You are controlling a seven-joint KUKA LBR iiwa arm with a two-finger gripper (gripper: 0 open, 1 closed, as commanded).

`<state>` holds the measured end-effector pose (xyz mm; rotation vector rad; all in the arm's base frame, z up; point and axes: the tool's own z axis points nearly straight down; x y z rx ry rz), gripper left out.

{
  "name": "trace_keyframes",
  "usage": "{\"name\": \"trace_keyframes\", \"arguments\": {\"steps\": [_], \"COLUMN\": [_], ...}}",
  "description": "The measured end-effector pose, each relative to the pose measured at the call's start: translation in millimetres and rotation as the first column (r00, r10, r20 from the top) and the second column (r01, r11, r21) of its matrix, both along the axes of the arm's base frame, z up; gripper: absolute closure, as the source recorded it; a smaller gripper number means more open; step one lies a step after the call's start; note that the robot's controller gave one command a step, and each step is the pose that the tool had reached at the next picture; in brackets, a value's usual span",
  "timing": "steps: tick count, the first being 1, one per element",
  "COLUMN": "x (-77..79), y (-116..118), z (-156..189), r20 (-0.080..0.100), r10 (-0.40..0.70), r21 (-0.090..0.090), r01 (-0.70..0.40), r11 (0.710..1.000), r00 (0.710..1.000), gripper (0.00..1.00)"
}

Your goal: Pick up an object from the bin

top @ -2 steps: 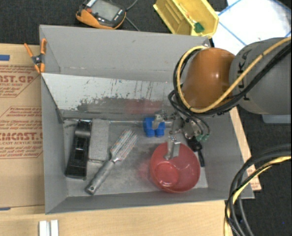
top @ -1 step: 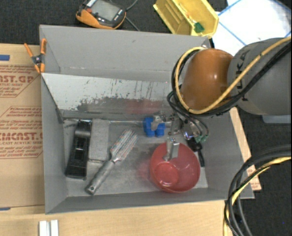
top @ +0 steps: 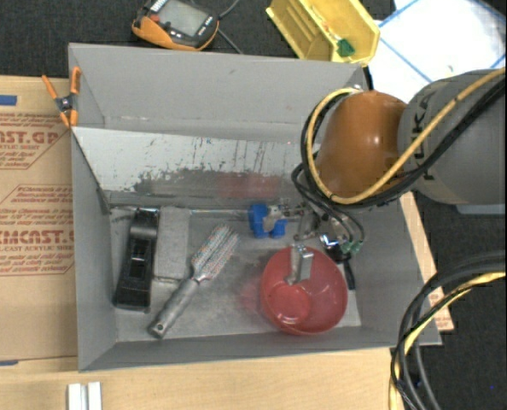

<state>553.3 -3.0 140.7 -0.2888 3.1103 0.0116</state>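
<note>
Bin (top: 194,84) with bowl (top: 323,304), brush (top: 194,276), tape dispenser (top: 136,259)

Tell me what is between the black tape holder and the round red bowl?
A flat grey pad beside the black tape holder, then a slanted silvery hairbrush, in the camera view.

gripper (top: 303,267) low over round red plastic bowl (top: 311,304), lower right of grey metal bin (top: 194,84) | small blue object (top: 259,219) near back wall | grey bristled hairbrush (top: 194,278) lying diagonally mid-floor | black tape dispenser (top: 136,259) at left
</note>
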Motion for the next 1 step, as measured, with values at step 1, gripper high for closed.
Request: {"name": "trace_keyframes", "arguments": {"steps": [1], "x": [-4.0], "y": [1.0], "z": [0.0], "r20": [0.0], "r10": [0.078], "r21": [-0.002], "r01": [-0.078], "r11": [0.997], "r00": [0.997], "gripper": [0.0]}}
